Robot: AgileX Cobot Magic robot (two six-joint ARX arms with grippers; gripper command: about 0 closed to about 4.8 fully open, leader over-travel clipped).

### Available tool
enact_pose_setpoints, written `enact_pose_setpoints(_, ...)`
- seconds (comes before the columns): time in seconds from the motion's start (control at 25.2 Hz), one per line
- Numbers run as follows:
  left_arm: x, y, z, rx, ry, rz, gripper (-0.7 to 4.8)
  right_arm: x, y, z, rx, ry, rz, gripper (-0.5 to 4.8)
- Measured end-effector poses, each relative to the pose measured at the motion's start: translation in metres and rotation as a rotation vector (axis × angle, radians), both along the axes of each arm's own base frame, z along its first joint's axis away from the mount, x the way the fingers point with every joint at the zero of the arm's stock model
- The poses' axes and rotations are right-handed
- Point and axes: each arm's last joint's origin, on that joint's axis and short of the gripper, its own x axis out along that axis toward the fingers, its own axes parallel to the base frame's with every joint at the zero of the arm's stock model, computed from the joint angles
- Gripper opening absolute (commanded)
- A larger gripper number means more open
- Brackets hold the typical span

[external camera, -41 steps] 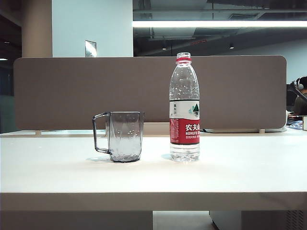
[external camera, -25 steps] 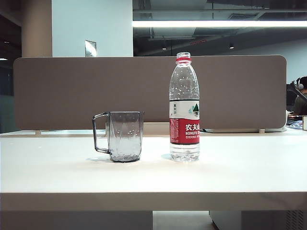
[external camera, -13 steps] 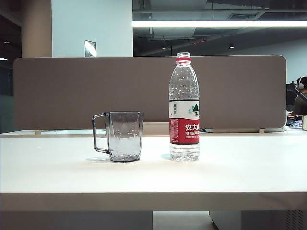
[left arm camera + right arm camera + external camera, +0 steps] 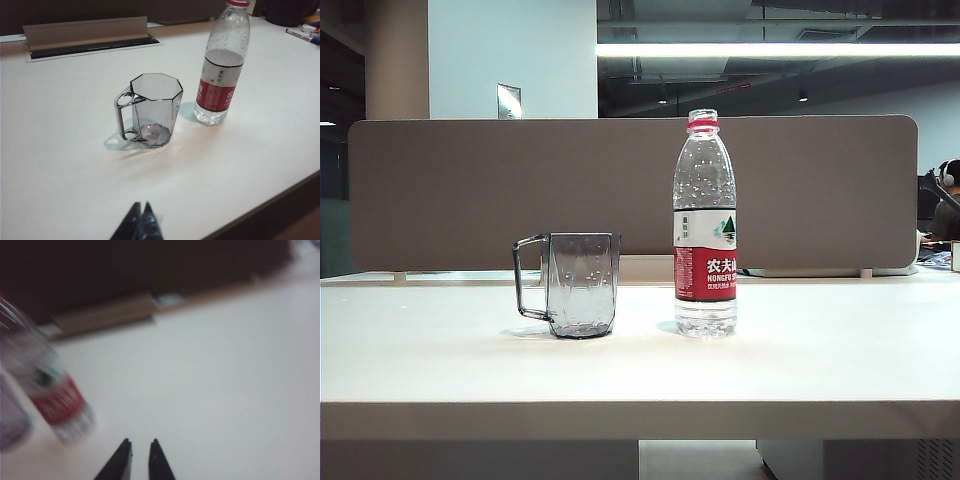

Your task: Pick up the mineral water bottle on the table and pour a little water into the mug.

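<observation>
The mineral water bottle stands upright and uncapped on the white table, with clear water showing below its red label. The smoky grey mug stands just left of it, handle pointing left, and looks empty. Neither arm shows in the exterior view. In the left wrist view my left gripper is shut and empty over the table's front part, well short of the mug and bottle. In the blurred right wrist view my right gripper stands slightly open, empty, apart from the bottle.
A brown partition panel runs along the table's far side. A cable tray with a raised lid sits behind the mug. Pens lie at the far right. The table's front edge is close to my left gripper.
</observation>
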Motion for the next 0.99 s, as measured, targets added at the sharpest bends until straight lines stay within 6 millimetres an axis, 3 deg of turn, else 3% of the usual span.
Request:
enact_pose_setpoints(0.16, 0.0, 0.0, 0.0, -0.001, -0.001, 0.0, -0.05, -0.013, -0.002, 0.053, 0.011, -0.201, -0.032, 0.53)
enact_pose_setpoints(0.36, 0.0, 0.0, 0.0, -0.001, -0.001, 0.0, -0.05, -0.037, -0.003, 0.139, -0.166, -0.305, -0.072, 0.53)
enact_pose_setpoints(0.44, 0.0, 0.0, 0.0, -0.001, -0.001, 0.0, -0.05, -0.032, -0.002, 0.184, -0.225, -0.269, -0.036, 0.53)
enact_pose_setpoints(0.52, 0.0, 0.0, 0.0, -0.001, -0.001, 0.0, -0.05, -0.023, -0.001, 0.211, -0.262, -0.238, -0.016, 0.54)
enact_pose_setpoints(0.6, 0.0, 0.0, 0.0, -0.001, -0.002, 0.0, -0.05, -0.006, 0.0, 0.225, -0.296, -0.165, 0.001, 0.59)
enact_pose_setpoints(0.68, 0.0, 0.0, 0.0, -0.001, -0.001, 0.0, -0.05, 0.022, 0.002, 0.23, -0.314, -0.073, 0.02, 0.84)
enact_pose_setpoints(0.79, 0.0, 0.0, 0.0, -0.001, -0.001, 0.0, -0.05, 0.06, 0.006, 0.214, -0.322, 0.046, 0.095, 1.1)
enact_pose_setpoints(0.91, 0.0, 0.0, 0.0, -0.001, -0.001, 0.0, -0.05, 0.112, 0.023, 0.178, -0.323, 0.08, 0.188, 1.1)
enact_pose_setpoints(0.99, 0.0, 0.0, 0.0, -0.001, -0.001, 0.0, -0.05, 0.124, 0.028, 0.154, -0.324, 0.113, 0.211, 1.13)
